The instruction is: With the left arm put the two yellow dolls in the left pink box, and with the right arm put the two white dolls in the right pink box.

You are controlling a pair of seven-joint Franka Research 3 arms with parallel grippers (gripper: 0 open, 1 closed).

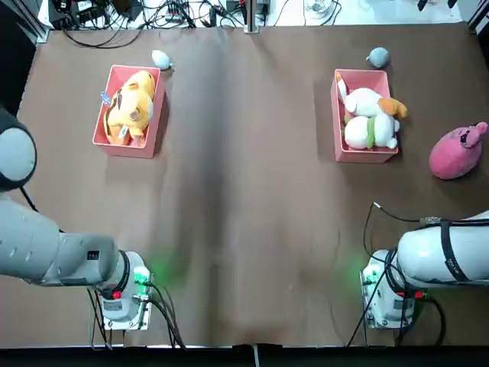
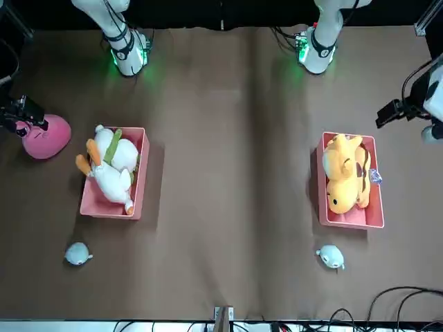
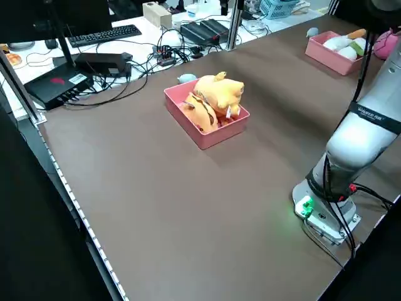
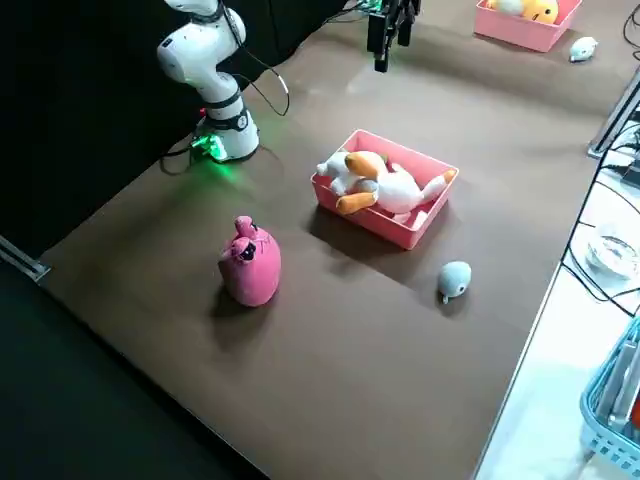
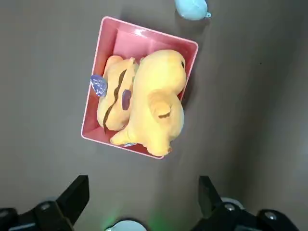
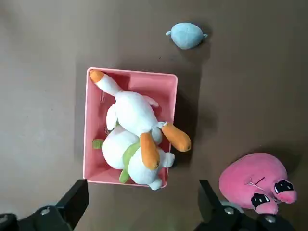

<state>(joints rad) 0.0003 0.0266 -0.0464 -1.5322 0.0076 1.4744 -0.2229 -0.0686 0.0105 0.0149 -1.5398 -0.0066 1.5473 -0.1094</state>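
Yellow dolls, both of them, already in the left pink box, side by side. White dolls stacked in the right pink box, an orange foot poking over the rim. Looks pretty much done, honestly.

Handling-wise: plush, so probably light and squishy, nothing fragile or slippery. Would pinch the fat middle of the body if a regrip were ever needed, not a limb or a tag, since those just flop and stretch.

Left gripper hanging high above its box, fingers spread wide, holding nothing, touching nothing. Right gripper same story over the white pile: wide apart, empty, well clear.

Leftover stuff outside the boxes: pink plush beside the right box, plus a small bluish toy beyond each box.
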